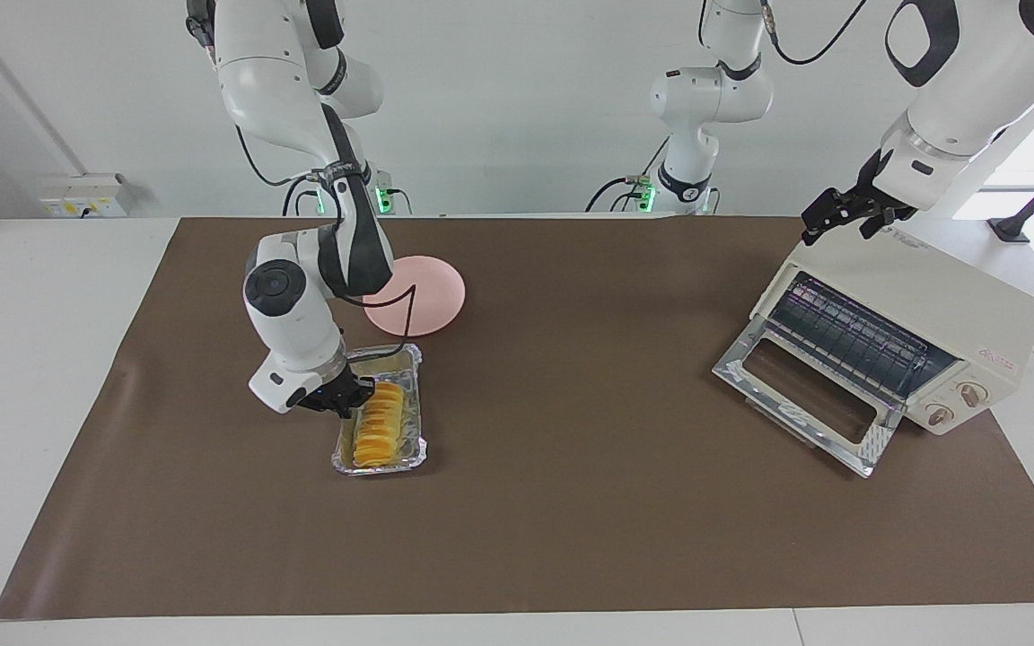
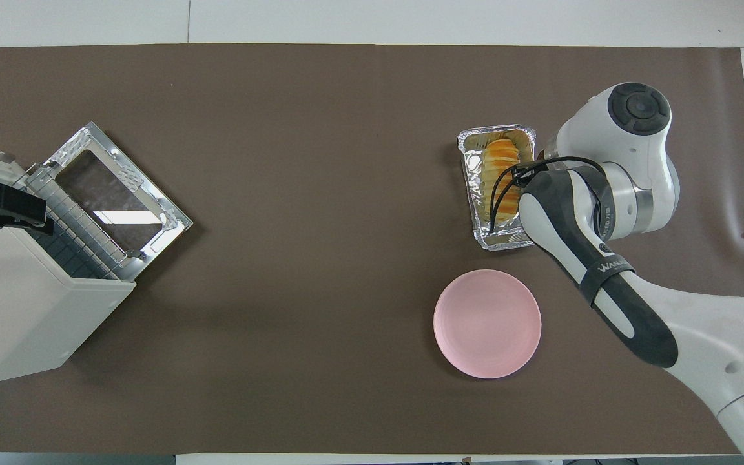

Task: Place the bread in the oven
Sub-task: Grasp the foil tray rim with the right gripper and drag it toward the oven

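The bread [image 1: 381, 426] [image 2: 500, 168], a ridged row of yellow-orange slices, lies in a crinkled foil tray [image 1: 409, 359] [image 2: 475, 194] toward the right arm's end of the table. My right gripper [image 1: 357, 399] is down at the tray's long rim beside the bread and is shut on that rim. In the overhead view the right arm hides it. The cream-white oven [image 1: 930, 296] [image 2: 23, 310] stands at the left arm's end with its glass door [image 1: 804, 395] [image 2: 120, 187] dropped open and the wire rack showing. My left gripper [image 1: 836, 224] [image 2: 4, 206] hangs open over the oven's top, holding nothing.
A round pink plate [image 1: 423, 292] [image 2: 487, 323] sits beside the foil tray, nearer to the robots. A brown mat [image 1: 571, 538] covers the table between the tray and the oven. The left arm's base stands at the robots' end.
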Robot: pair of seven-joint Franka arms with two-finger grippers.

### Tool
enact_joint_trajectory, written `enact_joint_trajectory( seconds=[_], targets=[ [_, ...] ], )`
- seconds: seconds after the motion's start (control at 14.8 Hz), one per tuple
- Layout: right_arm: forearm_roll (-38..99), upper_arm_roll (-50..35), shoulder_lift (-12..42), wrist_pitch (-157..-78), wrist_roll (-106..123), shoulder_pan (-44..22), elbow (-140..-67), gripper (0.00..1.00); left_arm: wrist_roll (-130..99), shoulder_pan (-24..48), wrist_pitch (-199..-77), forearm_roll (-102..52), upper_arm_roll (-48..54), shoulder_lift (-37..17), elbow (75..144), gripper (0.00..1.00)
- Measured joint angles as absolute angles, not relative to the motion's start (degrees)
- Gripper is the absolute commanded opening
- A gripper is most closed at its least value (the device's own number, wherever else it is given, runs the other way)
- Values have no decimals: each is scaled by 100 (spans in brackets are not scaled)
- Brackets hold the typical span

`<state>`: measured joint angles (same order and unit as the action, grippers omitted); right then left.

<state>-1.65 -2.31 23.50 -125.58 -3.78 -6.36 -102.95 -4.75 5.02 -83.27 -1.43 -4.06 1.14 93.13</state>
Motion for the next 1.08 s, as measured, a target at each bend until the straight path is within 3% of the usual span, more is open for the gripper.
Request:
enact_joint_trajectory(
  seconds=[0.34, 0.61, 1.08],
  targets=[
    [-129, -243, 2308, -12355, -378, -638, -10128, 0, -475, 502, -8327, -143, -406, 114, 9313, 100],
    [410, -315, 2276, -11393, -528, -771, -9321, 0, -475, 502, -8327, -143, -406, 114, 9313, 100],
    [860, -363, 2336, -10993, -2739, -2379, -8498, 0, -475, 502, -8327, -143, -406, 114, 9313, 100]
  ],
)
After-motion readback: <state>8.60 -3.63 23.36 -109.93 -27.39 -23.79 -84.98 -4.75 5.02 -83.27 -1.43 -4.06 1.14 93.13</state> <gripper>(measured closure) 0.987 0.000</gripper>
